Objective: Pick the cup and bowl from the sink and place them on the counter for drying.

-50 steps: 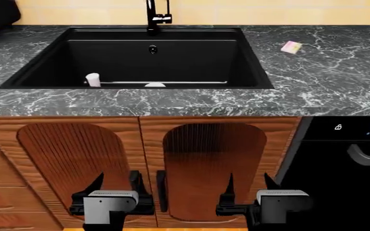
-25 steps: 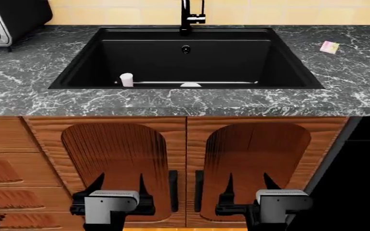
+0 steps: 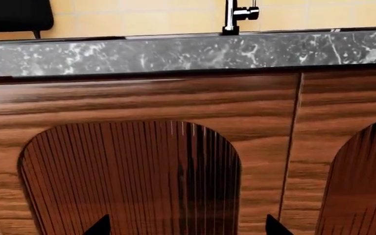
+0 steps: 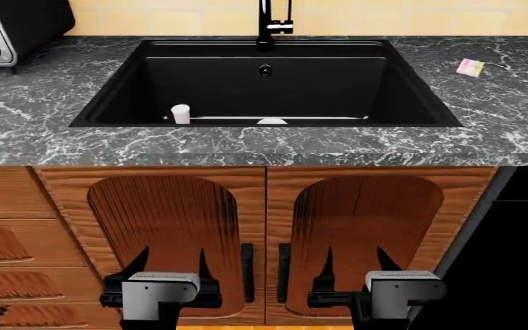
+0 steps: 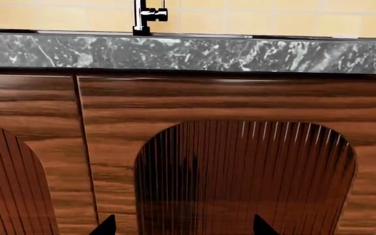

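Observation:
In the head view the white cup (image 4: 181, 114) stands upright at the near left of the black sink (image 4: 337, 82). Only the far rim of the white bowl (image 4: 271, 122) shows above the sink's near edge, at its middle. The marble counter (image 4: 44, 130) surrounds the sink. My left gripper (image 4: 170, 265) and right gripper (image 4: 357, 264) hang low in front of the cabinet doors, far below the counter, both open and empty. In each wrist view the open gripper (image 3: 184, 226) (image 5: 180, 226) shows only as two dark tips against the wooden doors, under the counter edge (image 3: 175, 51) (image 5: 195, 54).
A black faucet (image 4: 273, 24) rises behind the sink. A pink-and-yellow sponge (image 4: 470, 67) lies on the counter at the right. A toaster oven (image 4: 12, 27) stands at the back left. Wooden doors (image 4: 264, 234), drawers at left and a black appliance (image 4: 511, 254) at right front the cabinet.
Between the oldest frame and half a second ago the view shifted left: sink and sponge slid right and the toaster oven came into view. Since then nothing has moved. Both grippers stayed open.

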You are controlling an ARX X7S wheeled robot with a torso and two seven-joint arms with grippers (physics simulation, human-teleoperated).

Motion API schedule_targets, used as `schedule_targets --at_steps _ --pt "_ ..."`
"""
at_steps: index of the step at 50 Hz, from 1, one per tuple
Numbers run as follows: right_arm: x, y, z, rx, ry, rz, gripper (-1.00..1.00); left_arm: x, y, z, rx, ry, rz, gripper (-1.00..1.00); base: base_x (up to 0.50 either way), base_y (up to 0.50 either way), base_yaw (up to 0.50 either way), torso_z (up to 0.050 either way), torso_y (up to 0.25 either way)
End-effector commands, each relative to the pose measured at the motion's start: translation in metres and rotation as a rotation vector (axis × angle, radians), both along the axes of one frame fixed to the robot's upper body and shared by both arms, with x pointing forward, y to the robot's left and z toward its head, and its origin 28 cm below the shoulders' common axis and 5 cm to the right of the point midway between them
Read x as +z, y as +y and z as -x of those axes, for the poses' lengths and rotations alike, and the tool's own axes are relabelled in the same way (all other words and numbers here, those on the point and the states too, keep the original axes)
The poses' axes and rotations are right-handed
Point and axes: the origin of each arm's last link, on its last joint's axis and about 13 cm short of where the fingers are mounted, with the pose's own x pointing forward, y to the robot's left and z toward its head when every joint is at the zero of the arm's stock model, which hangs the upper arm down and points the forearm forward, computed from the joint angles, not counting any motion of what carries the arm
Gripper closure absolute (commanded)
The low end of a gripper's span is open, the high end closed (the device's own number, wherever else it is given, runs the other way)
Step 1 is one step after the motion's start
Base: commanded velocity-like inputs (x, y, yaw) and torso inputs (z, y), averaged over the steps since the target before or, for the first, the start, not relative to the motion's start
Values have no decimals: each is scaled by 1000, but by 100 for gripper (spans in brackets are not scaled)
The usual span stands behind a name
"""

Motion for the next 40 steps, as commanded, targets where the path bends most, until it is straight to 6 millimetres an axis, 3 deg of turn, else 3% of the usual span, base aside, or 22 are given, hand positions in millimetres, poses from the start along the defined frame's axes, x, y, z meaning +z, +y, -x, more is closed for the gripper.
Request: schedule_targets --at_steps 1,11,40 --pt "0 -1 0 -2 2 2 -100 1 1 0 5 -7 14 -100 0 0 0 0 0" --pt "0 0 0 -3 6 5 -100 1 1 -1 18 -6 16 -100 0 0 0 3 0" --pt "0 -1 -1 -5 12 10 -100 1 0 -1 10 -8 16 -100 0 0 0 50 0"
